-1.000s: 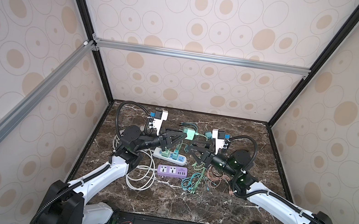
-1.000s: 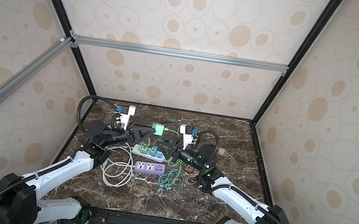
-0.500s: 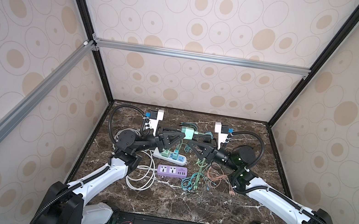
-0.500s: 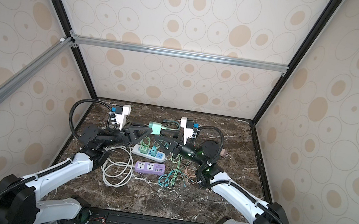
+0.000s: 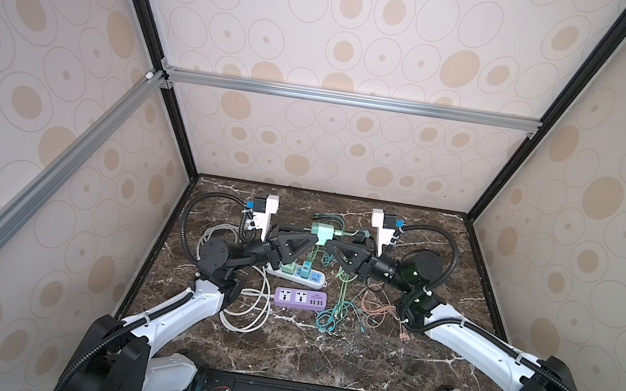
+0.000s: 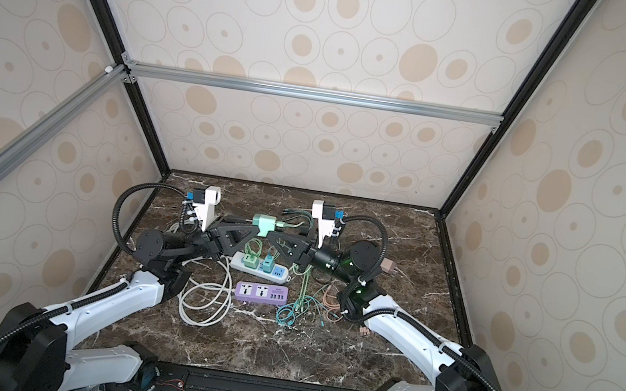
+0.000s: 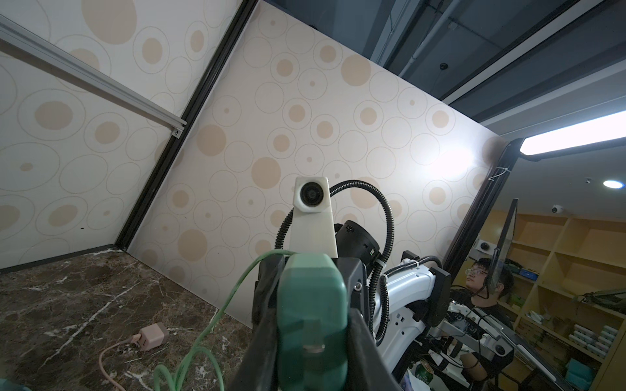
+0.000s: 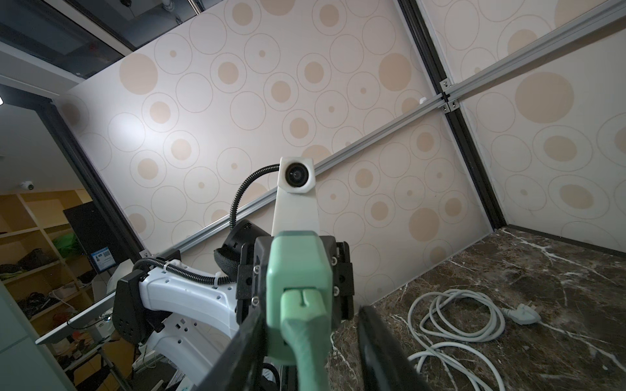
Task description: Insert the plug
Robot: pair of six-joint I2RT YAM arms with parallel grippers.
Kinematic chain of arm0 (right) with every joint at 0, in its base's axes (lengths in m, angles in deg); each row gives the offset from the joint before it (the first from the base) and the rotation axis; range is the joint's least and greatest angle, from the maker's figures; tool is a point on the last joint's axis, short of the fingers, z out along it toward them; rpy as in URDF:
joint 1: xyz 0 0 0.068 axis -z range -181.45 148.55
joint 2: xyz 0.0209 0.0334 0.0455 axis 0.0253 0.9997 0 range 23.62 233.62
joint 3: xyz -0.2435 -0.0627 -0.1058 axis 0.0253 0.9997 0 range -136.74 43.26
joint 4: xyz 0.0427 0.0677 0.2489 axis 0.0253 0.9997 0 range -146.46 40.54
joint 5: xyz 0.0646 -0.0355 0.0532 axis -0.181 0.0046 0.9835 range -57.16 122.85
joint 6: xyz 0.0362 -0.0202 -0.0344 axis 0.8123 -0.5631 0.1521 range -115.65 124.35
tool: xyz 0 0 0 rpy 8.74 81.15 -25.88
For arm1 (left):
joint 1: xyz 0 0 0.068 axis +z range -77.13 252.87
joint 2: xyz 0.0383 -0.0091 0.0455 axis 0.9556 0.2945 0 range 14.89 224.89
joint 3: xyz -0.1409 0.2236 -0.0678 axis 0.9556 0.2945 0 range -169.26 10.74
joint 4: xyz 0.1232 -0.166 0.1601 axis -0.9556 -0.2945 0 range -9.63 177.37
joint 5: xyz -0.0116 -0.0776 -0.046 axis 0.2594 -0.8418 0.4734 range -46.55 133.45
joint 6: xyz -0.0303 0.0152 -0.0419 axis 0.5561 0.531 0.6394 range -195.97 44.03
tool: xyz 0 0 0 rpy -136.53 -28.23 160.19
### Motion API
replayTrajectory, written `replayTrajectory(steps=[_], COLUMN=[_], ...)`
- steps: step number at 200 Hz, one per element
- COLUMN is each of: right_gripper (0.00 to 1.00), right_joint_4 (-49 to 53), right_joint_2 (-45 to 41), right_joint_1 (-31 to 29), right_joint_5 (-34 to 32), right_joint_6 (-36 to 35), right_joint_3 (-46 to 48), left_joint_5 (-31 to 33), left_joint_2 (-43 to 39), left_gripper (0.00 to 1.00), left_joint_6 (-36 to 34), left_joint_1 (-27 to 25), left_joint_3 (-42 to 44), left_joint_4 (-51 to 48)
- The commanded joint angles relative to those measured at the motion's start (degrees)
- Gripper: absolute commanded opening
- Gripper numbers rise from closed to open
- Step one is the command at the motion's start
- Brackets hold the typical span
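Observation:
A mint-green charger block (image 5: 322, 231) (image 6: 263, 224) hangs above the table's middle, and my left gripper (image 5: 315, 237) (image 7: 311, 325) is shut on it. The block (image 7: 311, 304) fills the space between the two black fingers in the left wrist view. A green cable's plug (image 5: 340, 233) (image 8: 303, 304) meets the charger (image 8: 298, 264) at the face turned to the right arm. How deep it sits I cannot tell. My right gripper (image 5: 342, 238) (image 8: 311, 315) straddles the plug, open. One finger lies along the charger's side, the other finger (image 8: 369, 325) stands clear of the plug.
Below the grippers lies a white power strip (image 5: 293, 271) with small chargers plugged in. A purple strip (image 5: 300, 299) lies in front of it. A coiled white cord (image 5: 248, 304) lies left, and green cables (image 5: 335, 313) and pink ones (image 5: 378, 311) right. A pink charger (image 6: 389, 265) lies behind my right arm.
The right gripper has risen and closed in on the charger from the right, and its jaws have narrowed. The left gripper has kept hold of the charger and barely shifted.

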Motion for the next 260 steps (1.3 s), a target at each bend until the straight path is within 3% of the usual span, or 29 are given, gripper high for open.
replayTrajectory(steps=[1, 89, 155, 204, 240, 260], right_gripper=[0.46, 0.39, 0.19, 0.07, 0.03, 0.0], right_joint_4=[-2.73, -3.5, -3.39, -1.16, 10.99, 18.49], right_joint_2=[0.79, 3.49, 4.84, 4.13, 1.0, -0.46], right_joint_1=[-0.34, -1.74, -2.01, -1.81, -1.5, -1.01], right_joint_5=[0.19, 0.47, 1.51, -0.4, -2.26, -3.07], right_joint_6=[0.65, 0.6, 1.04, 0.36, -4.88, -7.73], right_joint_3=[-2.23, -4.89, -6.19, -5.59, -6.7, -7.65], left_joint_5=[0.14, 2.26, 4.01, 5.66, 7.99, 9.3], left_joint_2=[-0.66, -1.63, -2.13, -4.22, -7.88, -10.36], left_gripper=[0.0, 0.0, 0.0, 0.28, 0.58, 0.69], left_joint_6=[1.66, -0.3, -1.8, -7.13, -12.19, -15.31], left_joint_1=[-0.14, -0.22, -0.17, -0.14, 0.12, 0.42], left_joint_3=[0.04, 1.63, 2.19, 2.74, 4.57, 5.61], left_joint_4=[6.49, 6.43, 5.45, -2.43, -10.59, -15.64])
